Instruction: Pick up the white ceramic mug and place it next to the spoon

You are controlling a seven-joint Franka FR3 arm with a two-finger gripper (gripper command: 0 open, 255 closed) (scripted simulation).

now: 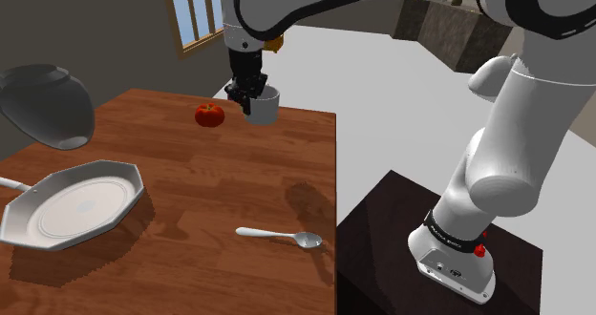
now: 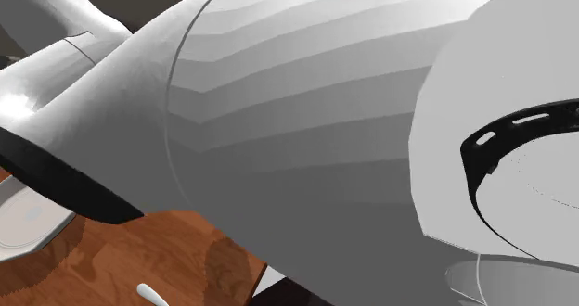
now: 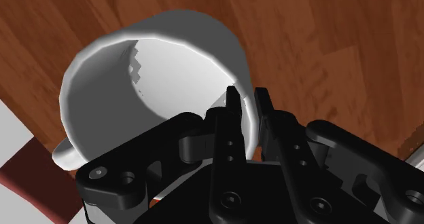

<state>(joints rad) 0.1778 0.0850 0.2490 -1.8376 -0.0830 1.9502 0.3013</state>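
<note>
The plain white, glossy cylindrical mug (image 3: pixel 170 60) is probably rigid, light, slippery and breakable, so grip the rim wall. The black claw (image 3: pixel 246 97) pinches that wall, one finger inside. The mug is near the brown wooden counter's (image 1: pixel 191 160) far edge, possibly lifted, well apart from the white spoon (image 1: pixel 282 236).

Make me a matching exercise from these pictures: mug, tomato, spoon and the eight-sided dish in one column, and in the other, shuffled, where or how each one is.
Things
1. mug
2. tomato
3. spoon
4. eight-sided dish

Descriptions
A. lies by itself near the edge of the table closest to the stand
B. red, sitting just beside the mug at the table's far end
C. its wall clasped by the end effector
D. pale grey, at the shoulder view's left

Pairs: 1-C, 2-B, 3-A, 4-D
</note>
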